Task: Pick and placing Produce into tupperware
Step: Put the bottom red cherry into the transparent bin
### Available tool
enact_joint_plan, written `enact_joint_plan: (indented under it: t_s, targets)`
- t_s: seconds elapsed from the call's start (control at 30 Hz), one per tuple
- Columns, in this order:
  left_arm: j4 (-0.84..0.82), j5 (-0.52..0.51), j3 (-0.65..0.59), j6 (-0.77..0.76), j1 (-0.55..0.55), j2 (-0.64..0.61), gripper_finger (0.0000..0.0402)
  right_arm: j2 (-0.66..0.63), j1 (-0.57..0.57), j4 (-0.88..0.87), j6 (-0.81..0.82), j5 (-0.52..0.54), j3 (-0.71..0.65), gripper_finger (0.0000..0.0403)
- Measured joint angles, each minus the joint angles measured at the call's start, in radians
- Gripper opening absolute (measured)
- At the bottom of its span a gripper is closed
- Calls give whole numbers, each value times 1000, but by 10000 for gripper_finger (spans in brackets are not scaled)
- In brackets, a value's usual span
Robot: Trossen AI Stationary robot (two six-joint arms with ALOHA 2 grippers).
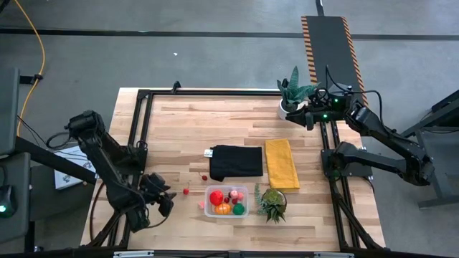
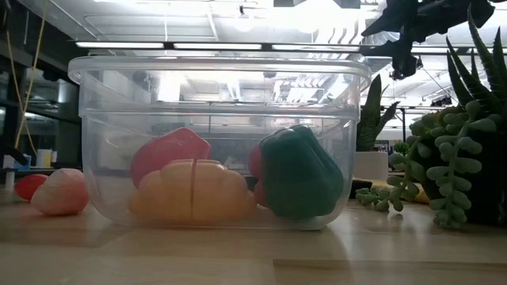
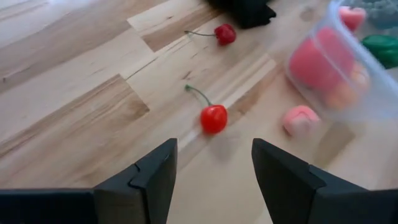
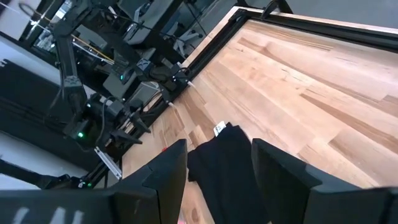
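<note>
Clear plastic rectangular tub with rounded corners stands near the front edge of the light wooden table, just in front of a black cloth. Inside it lie a red toy fruit, an orange one and a green toy pepper. Outside the tub, on its left, rests a pink toy berry, and beyond it 2 red cherries, one bright and one darker close to the cloth. The left gripper hovers low over the table near the bright cherry, its fingers apart and holding nothing. The right gripper waits at the far right corner beside a white potted plant, fingers apart and empty. A yellow cloth lies right of the black one, and a small green succulent stands just right of the tub.
</note>
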Motion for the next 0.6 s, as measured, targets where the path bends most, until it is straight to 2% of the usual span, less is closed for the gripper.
enact_joint_plan:
  t_s: [0.17,0.33,0.6]
  targets:
    - [11,-46,0,-80,1,105,198,0,0,1,14,3,0,171]
    - [74,-46,0,-140,1,207,198,0,0,0,18,3,0,171]
    - [228,-41,0,-16,1,278,198,0,0,-19,16,4,0,171]
